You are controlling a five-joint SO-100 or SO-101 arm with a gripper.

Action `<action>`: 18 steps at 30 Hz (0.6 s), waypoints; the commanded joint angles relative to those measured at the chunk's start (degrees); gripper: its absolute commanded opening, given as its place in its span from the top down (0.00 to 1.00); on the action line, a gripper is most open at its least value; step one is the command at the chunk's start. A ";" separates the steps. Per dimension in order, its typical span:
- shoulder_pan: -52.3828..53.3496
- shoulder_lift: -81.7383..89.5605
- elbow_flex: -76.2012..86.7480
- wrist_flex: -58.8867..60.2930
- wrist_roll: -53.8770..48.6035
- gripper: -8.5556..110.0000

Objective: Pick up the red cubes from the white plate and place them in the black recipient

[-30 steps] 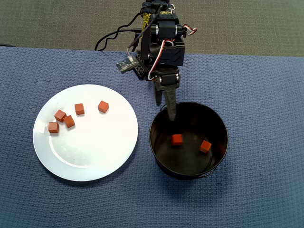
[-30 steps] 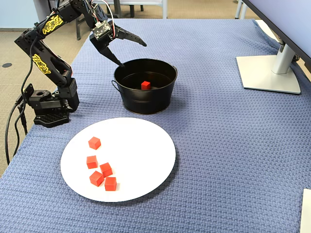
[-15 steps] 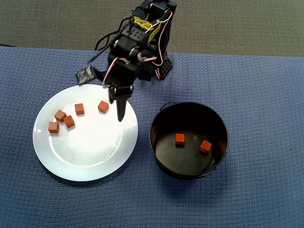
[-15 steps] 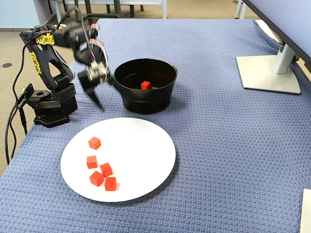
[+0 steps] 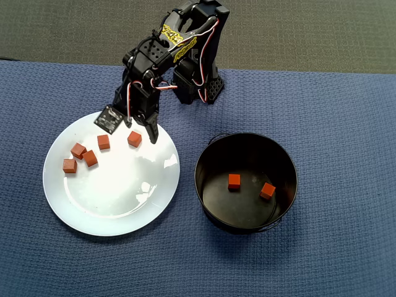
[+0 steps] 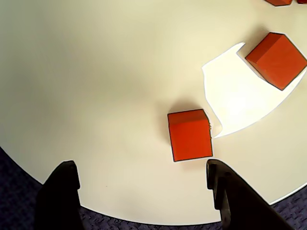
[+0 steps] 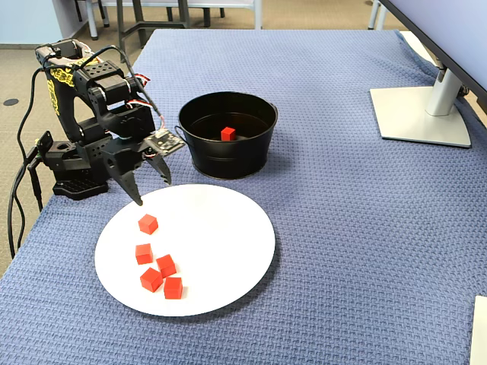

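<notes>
In the wrist view the two jaw tips stand wide apart at the bottom edge, holding nothing, and one red cube (image 6: 190, 134) lies on the white plate (image 6: 96, 72) just ahead of them, nearer the right tip than the left and touching neither. A second cube (image 6: 276, 60) sits further up the plate to the right, and the corner of another shows at the top edge.

In the fixed view the gripper (image 7: 149, 190) hangs above the plate's (image 7: 221, 243) far left rim, tips pointing down, with the nearest cube (image 7: 148, 223) just below and in front of it on the plate. Four more cubes lie in a loose cluster (image 7: 157, 271) nearer the camera on the plate's left part. The plate rests on a desk covered by a blue woven cloth (image 7: 342, 228).

From overhead, the gripper (image 5: 141, 132) is over the plate's (image 5: 117, 204) upper edge, with the closest cube (image 5: 134, 138) right at its tips and the other four strung out to the left of it.

Beyond the plate in the fixed view stands the black pot (image 7: 227, 134), close beside the plate but not touching it. Overhead, two cubes (image 5: 234, 181) (image 5: 267, 190) lie on the pot's (image 5: 246, 182) floor, apart from each other. The arm's base (image 7: 76, 163) stands at the desk's left edge, left of the pot. A monitor stand (image 7: 423, 114) sits far right of the pot.
</notes>
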 commanded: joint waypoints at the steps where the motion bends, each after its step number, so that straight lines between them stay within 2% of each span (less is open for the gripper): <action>1: 0.97 -1.49 -1.76 -2.55 -0.97 0.71; 18: 6.42 -8.53 7.03 -16.35 -7.73 0.75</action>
